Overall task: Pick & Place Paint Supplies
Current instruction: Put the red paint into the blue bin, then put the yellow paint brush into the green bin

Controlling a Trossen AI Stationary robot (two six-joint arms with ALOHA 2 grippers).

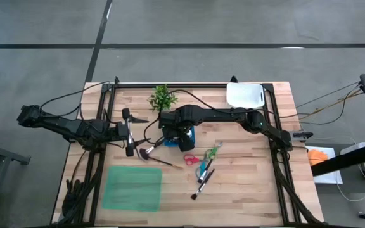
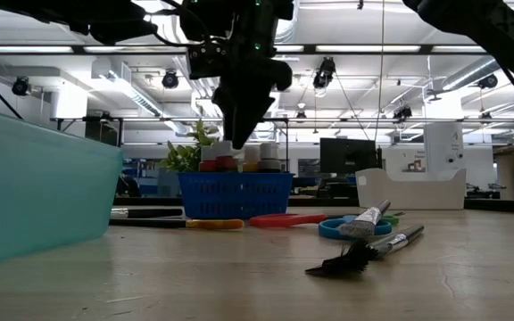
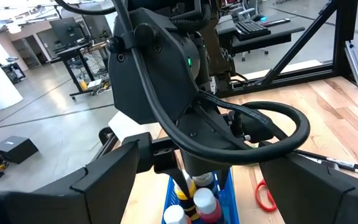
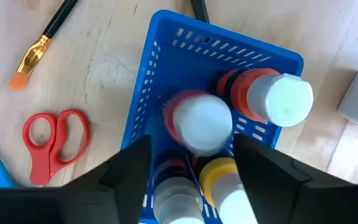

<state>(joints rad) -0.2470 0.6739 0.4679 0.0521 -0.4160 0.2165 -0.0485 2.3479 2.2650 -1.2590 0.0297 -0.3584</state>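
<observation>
Right end effector point(image 4: 191, 162) open over blue basket point(image 4: 160, 81) straddling a white-capped paint bottle point(image 4: 202, 121), left end effector point(image 1: 129, 132) open beside basket, red scissors point(image 4: 51, 146) just outside basket wall.

Both arms are showing as dark, near-black jointed limbs in the high view, the left arm point(image 1: 68, 126) running in from the frame's left and the right arm point(image 1: 233, 117) from the right. Thin black cables are trailing off each one and looping over the links. In the left wrist view a thick black hose point(image 3: 253, 134) is curving around the right arm's bulky, matte wrist housing point(image 3: 157, 68), where a small green light point(image 3: 190, 61) is glowing. The fingers point(image 4: 263, 165) are looking like flat, angular, dark slabs with blunt edges.
</observation>
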